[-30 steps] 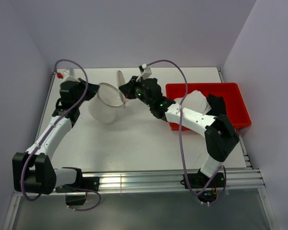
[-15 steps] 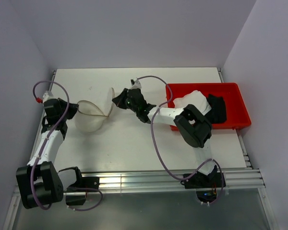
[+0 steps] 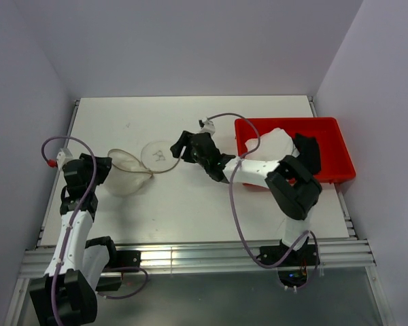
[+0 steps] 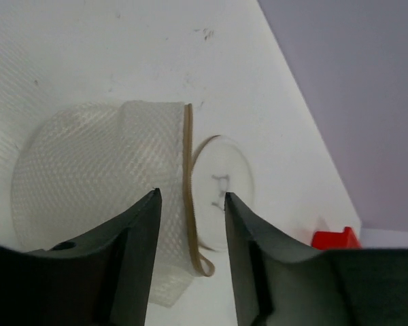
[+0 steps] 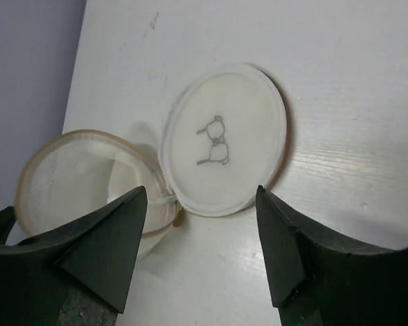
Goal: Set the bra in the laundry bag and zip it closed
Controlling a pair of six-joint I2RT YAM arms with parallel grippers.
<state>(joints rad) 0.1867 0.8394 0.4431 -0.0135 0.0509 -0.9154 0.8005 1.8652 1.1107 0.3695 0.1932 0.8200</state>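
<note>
Now the laundry bag (image 3: 126,180) lies on its side on the desk (image 3: 190,204), while one second ago both arms held it lifted, farther back on the desk, with its lid standing up. The round lid (image 3: 158,154) is now flat on the desk, open, just right of the bag's mouth and joined to it at the brown zip edge. Its small black mark (image 5: 214,139) faces up. The left end effector (image 3: 103,168) has let go: its fingers are spread with nothing between them, just left of the bag. The right end effector (image 3: 179,144) is also spread wide and empty, just right of the lid and, as far as I can see, apart from it. Well right of the bag stands a red bin (image 3: 330,142). Inside it lies the bra (image 3: 272,144), which is white, with a black garment (image 3: 307,153) beside it. The right arm reaches across between the bag and the bin and covers the bin's near left corner.
</note>
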